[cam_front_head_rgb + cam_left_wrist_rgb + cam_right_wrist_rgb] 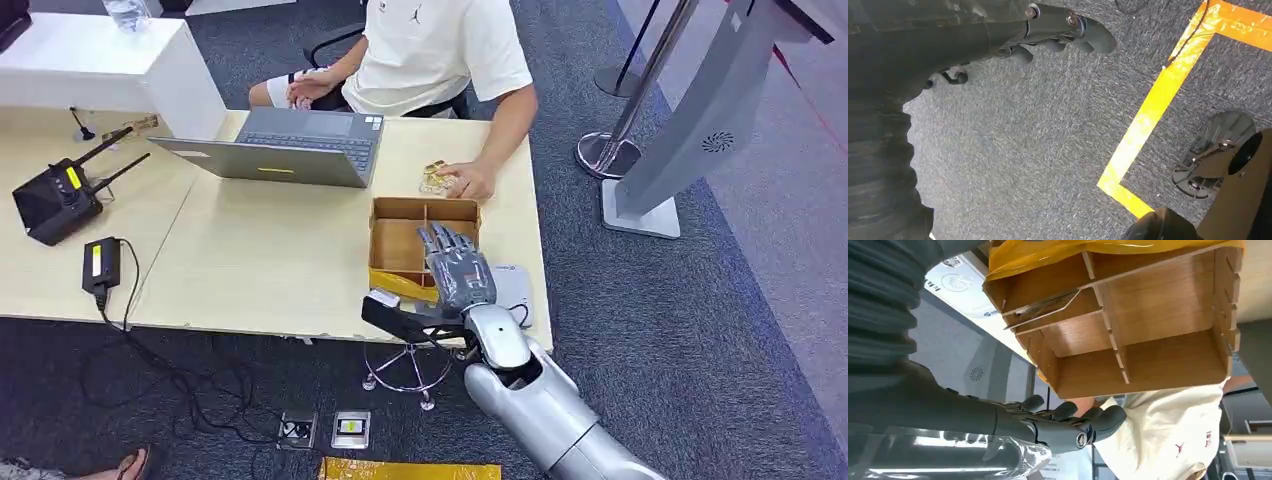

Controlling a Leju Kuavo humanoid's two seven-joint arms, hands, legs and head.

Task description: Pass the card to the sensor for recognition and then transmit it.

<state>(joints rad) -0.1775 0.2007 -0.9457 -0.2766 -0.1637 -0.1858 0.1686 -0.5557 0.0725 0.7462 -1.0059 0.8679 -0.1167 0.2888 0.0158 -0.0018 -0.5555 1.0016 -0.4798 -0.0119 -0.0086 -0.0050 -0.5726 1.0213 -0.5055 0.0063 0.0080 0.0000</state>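
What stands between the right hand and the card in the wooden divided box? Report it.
Nothing visible. The right hand hovers, fingers apart, above the brown wooden divided box; the thin pale card leans against a partition, uncovered.

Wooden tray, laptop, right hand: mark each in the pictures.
wooden tray (392,207): head view, far rim.
laptop (300,127): head view, keyboard deck.
right hand (458,265): head view, back of the hand, over the tray.
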